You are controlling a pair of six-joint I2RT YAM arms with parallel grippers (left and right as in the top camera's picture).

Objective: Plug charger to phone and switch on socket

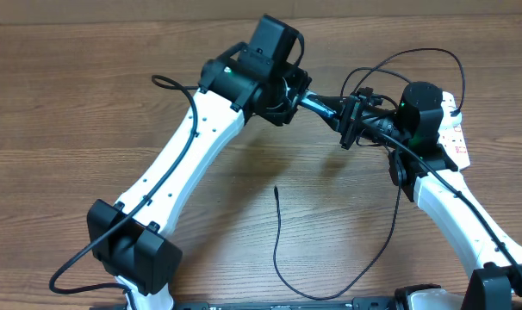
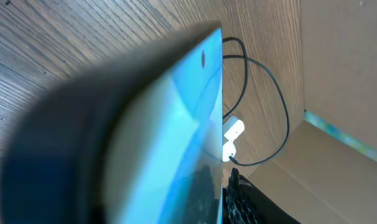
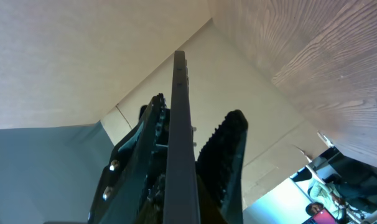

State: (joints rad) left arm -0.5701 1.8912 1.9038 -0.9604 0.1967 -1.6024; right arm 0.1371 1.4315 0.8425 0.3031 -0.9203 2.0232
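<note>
The phone [image 1: 326, 105] hangs in the air above the table's far middle, edge-on to the overhead view. My right gripper [image 1: 351, 120] is shut on it; in the right wrist view its thin dark edge [image 3: 179, 124] runs up between the two fingers. My left gripper [image 1: 306, 96] is at the phone's other end. The blue screen [image 2: 188, 112] fills the left wrist view, with one dark finger [image 2: 244, 199] just beside its edge and the jaws still apart. The charger [image 1: 276, 250] lies loose on the table, its tip [image 1: 276, 189] near the middle. The socket [image 1: 455, 129] is partly hidden behind the right arm.
The black cable loops over the table's far right [image 1: 416, 56] and curves by a small white piece [image 2: 233, 132] on the wood. A cardboard wall [image 2: 344, 74] stands along the far side. Both arm bases sit at the near edge.
</note>
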